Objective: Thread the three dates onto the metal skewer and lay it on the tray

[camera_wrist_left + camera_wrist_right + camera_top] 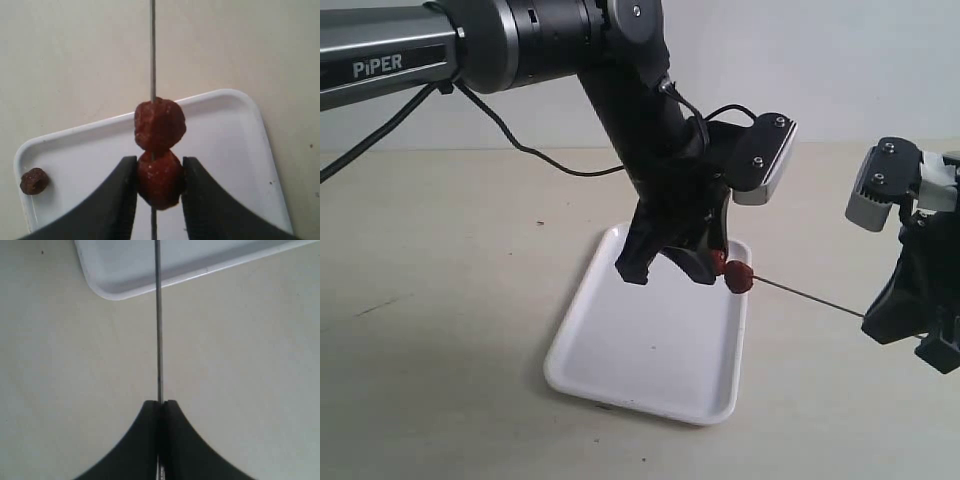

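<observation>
Two dates (160, 125) sit on the skewer (153, 50) above the tray (235, 150). Left hand (159, 165) grips one; right hand (160, 407) clamps the skewer. Next: release, fetch third date (34, 181) on tray.

tray (640, 350): glossy white plastic | skewer (810, 299): smooth metal | dates (160, 125): wrinkled, matt | tabletop (440, 300): matt

The left arm (630, 110) reaches down from the upper left. The fingers of its left tool (159, 167) stand partly apart and press on both sides of one date (159, 186). The right tool (160, 404) stays low at the right side, fingers fully together, pinching the skewer (159, 330).
</observation>
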Robot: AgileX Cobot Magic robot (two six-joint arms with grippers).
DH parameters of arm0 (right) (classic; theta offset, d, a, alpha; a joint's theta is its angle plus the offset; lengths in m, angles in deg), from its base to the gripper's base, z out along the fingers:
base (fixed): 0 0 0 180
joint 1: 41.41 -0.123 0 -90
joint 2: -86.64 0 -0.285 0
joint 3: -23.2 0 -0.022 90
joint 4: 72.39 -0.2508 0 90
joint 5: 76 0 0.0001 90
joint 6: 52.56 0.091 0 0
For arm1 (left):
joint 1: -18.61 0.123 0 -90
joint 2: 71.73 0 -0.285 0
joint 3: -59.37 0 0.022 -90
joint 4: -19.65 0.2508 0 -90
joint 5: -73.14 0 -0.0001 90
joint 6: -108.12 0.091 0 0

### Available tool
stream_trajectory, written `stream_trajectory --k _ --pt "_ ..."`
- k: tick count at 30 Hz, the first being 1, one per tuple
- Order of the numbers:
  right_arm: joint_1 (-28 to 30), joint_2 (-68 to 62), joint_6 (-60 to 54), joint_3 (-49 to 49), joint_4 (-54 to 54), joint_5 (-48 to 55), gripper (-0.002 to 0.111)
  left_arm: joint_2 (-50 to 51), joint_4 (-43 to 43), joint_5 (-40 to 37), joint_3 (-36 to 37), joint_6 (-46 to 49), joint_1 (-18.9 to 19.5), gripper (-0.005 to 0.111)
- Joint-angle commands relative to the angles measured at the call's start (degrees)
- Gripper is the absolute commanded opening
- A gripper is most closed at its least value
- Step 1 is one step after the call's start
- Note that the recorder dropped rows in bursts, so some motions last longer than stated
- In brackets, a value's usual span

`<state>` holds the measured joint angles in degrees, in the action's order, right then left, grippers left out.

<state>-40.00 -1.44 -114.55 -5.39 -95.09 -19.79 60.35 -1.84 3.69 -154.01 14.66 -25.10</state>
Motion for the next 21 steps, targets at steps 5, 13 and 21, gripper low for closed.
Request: stream_trajectory --k 5,13,21 --pt "-0.1 0.0 0.2 0.5 -0.3 -1.6 0.000 -0.6 -2.5 -0.5 0.2 0.0 -0.3 0.031" --pt "-0.1 0.0 0.5 0.5 -0.2 -1.6 0.000 -0.6 -3.6 -0.5 0.2 0.0 -0.3 0.031" --pt "-0.1 0.0 0.5 0.5 0.3 -1.6 0.000 -0.6 -4.5 -0.5 0.2 0.0 -0.3 0.031"
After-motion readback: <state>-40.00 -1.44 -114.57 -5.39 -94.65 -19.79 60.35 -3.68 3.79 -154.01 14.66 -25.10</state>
